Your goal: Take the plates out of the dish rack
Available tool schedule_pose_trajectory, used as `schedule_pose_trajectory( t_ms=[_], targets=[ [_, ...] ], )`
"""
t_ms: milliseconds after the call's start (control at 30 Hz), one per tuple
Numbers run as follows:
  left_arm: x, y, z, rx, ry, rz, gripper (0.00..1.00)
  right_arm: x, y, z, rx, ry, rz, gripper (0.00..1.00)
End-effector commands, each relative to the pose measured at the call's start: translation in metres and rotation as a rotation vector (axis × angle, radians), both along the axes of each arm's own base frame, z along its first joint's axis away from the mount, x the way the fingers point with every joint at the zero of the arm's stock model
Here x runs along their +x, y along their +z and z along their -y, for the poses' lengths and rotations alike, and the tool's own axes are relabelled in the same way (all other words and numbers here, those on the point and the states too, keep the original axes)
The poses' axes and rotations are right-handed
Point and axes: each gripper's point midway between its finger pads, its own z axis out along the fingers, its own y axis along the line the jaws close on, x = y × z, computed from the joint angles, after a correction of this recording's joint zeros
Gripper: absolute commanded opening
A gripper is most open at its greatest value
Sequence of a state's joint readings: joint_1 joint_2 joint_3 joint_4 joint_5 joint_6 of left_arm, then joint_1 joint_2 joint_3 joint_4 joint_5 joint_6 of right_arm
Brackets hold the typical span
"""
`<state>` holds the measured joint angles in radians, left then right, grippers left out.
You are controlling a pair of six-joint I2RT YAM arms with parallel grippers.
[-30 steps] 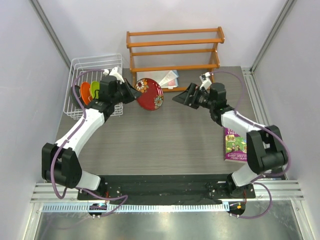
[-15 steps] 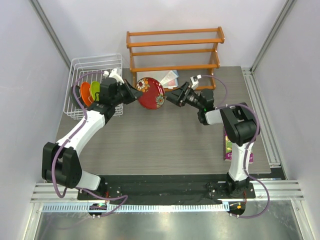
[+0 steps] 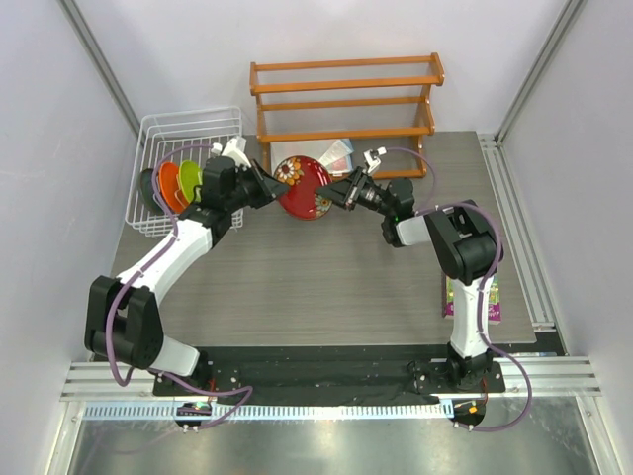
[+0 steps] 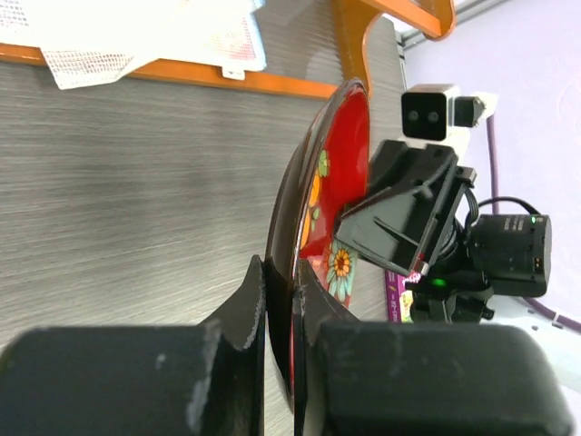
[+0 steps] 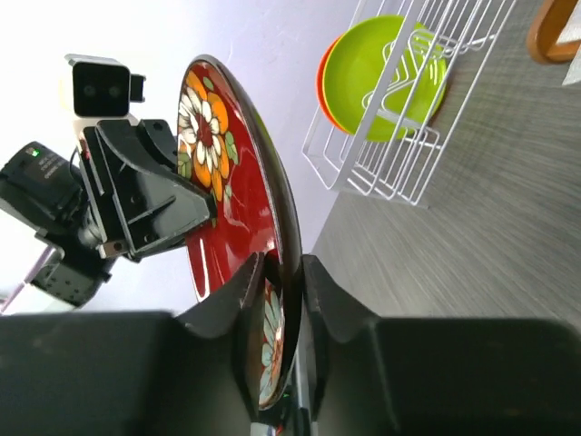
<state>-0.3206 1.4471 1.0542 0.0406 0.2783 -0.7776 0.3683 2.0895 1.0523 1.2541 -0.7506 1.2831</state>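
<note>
I hold the red plate [image 3: 305,186] roughly flat over the middle of the desk [image 3: 316,297], between my two grippers. My left gripper [image 3: 269,188] is closed tight on the plate's left rim. My right gripper [image 3: 334,195] is pinched on its right rim. Farther back on the left sits the rack [image 3: 188,124]. A green plate [image 3: 191,176], an orange plate [image 3: 170,184] and a dark grey plate [image 3: 148,188] stand in it, side by side. The shelf [image 3: 346,84] is at the very back.
</note>
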Motion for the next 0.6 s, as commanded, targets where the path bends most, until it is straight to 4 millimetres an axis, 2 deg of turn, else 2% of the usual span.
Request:
schedule_pose_trajectory(
  t_ms=[0, 67, 100, 133, 167, 200, 233, 267, 300, 333, 367, 400, 467, 567],
  targets=[
    [0.006, 0.038, 0.007, -0.046, -0.016, 0.133, 0.00, -0.013, 0.031, 0.000, 0.004, 0.030, 0.125, 0.01],
    [0.006, 0.038, 0.001, -0.004, -0.003, 0.139, 0.00, -0.011, 0.022, 0.005, -0.043, -0.011, 0.100, 0.01],
    [0.006, 0.038, -0.001, 0.012, 0.006, 0.141, 0.04, -0.009, 0.005, 0.008, -0.130, -0.035, 0.080, 0.01],
    [0.005, 0.037, -0.005, 0.033, 0.015, 0.137, 0.14, -0.011, 0.014, 0.013, -0.169, -0.061, 0.103, 0.01],
    [0.005, 0.039, -0.012, 0.075, 0.037, 0.158, 0.29, -0.005, 0.009, 0.022, -0.230, -0.129, 0.103, 0.01],
    [0.005, 0.038, -0.017, 0.100, 0.056, 0.159, 0.41, -0.008, -0.019, 0.031, -0.342, -0.144, -0.003, 0.01],
    [0.005, 0.037, -0.023, 0.131, 0.071, 0.162, 0.44, -0.007, -0.004, 0.041, -0.427, -0.192, 0.100, 0.01],
    [0.006, 0.030, -0.034, 0.193, 0.109, 0.154, 0.50, 0.002, -0.009, 0.055, -0.512, -0.277, 0.087, 0.01],
    [0.005, 0.033, -0.041, 0.223, 0.128, 0.167, 0.64, -0.006, -0.030, 0.070, -0.628, -0.294, 0.003, 0.01],
    [0.003, 0.028, -0.048, 0.260, 0.148, 0.150, 0.72, -0.005, -0.016, 0.082, -0.695, -0.334, 0.076, 0.01],
    [0.005, 0.027, -0.060, 0.320, 0.189, 0.162, 0.85, -0.006, -0.018, 0.092, -0.746, -0.365, 0.066, 0.01],
    [0.005, 0.026, -0.066, 0.350, 0.210, 0.160, 0.97, -0.009, -0.028, 0.109, -0.834, -0.405, 0.024, 0.01],
    [0.002, 0.022, -0.078, 0.407, 0.241, 0.145, 1.00, -0.014, -0.025, 0.126, -0.911, -0.438, 0.034, 0.01],
    [-0.001, 0.022, -0.101, 0.495, 0.319, 0.145, 1.00, -0.028, -0.044, 0.145, -1.010, -0.443, -0.010, 0.01]
  ],
)
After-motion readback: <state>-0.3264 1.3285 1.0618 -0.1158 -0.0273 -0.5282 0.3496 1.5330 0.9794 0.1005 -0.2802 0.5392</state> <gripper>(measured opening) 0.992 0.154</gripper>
